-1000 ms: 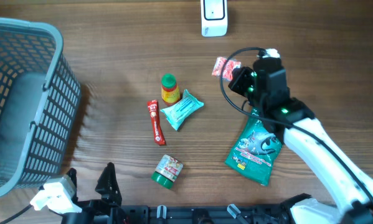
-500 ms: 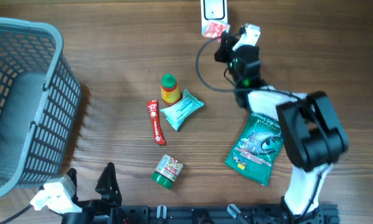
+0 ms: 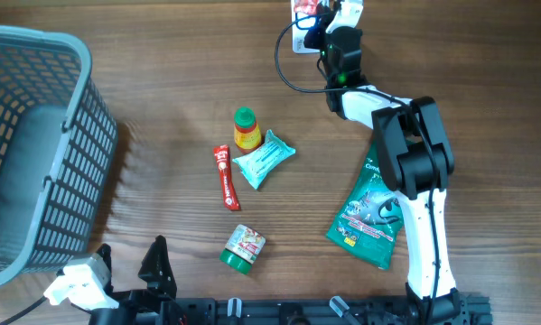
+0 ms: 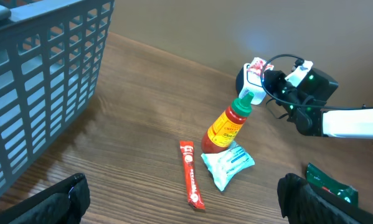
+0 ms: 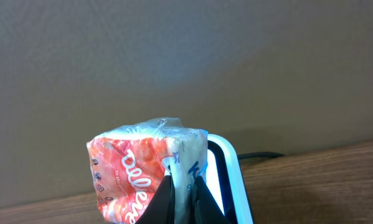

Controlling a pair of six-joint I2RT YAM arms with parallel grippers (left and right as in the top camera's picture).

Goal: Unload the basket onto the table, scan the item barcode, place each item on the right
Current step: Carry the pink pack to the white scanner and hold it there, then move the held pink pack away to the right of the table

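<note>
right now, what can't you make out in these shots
- Barcode on the red-and-white packet: right wrist view shows only one printed face, partly behind the right tool.
- Scanner: mostly behind the packet in that view; cut by the top edge overhead.
- Basket: overhead, cut off by the left edge.
- Jar label: overhead, too small to read.

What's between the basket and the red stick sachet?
Nothing. In the overhead view only bare wooden table lies between the basket and the red stick sachet.
</note>
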